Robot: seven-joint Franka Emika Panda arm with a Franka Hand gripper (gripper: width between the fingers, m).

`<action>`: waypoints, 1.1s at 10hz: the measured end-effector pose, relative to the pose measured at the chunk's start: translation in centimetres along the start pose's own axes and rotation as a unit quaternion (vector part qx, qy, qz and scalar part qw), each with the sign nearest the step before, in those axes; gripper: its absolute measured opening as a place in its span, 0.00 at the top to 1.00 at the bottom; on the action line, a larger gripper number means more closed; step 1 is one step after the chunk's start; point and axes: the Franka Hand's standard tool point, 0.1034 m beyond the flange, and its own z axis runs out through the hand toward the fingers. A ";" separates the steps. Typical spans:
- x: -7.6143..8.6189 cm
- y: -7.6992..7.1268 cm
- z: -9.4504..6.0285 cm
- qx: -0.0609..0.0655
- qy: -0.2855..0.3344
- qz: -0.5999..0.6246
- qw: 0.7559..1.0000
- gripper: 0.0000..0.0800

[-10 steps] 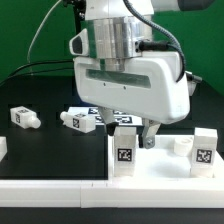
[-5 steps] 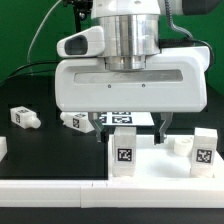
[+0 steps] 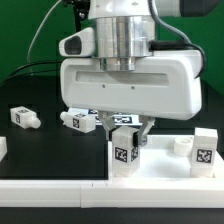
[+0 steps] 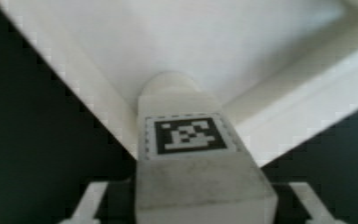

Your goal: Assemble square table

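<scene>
The fingers [image 3: 145,130] flank an upright tagged leg [image 3: 123,153].

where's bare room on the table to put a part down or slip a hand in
Free: the black table between the loose legs behind, the white bar in front and the square top. Crowded: under the gripper, around the upright legs and the marker board.
</scene>
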 end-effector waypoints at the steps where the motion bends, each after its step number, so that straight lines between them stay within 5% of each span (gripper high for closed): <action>1: -0.2 0.1 0.1 -0.003 -0.002 0.093 0.996 0.63; 3: -0.6 0.1 0.3 -0.008 -0.006 0.230 0.973 0.63; 5: -0.6 0.1 0.3 0.003 -0.019 0.360 0.933 0.63; 6: -0.6 0.1 0.3 0.002 -0.019 0.365 0.931 0.63; 7: -0.6 0.1 0.3 0.002 -0.019 0.360 0.933 0.63; 8: -0.7 0.2 0.3 -0.002 -0.021 0.319 0.948 0.53; 9: -0.7 0.2 0.2 -0.007 -0.026 0.231 0.973 0.53; 10: -0.5 0.4 0.3 0.002 -0.015 0.109 0.994 0.35; 11: -1.2 0.4 0.5 -0.001 -0.017 0.054 0.998 0.22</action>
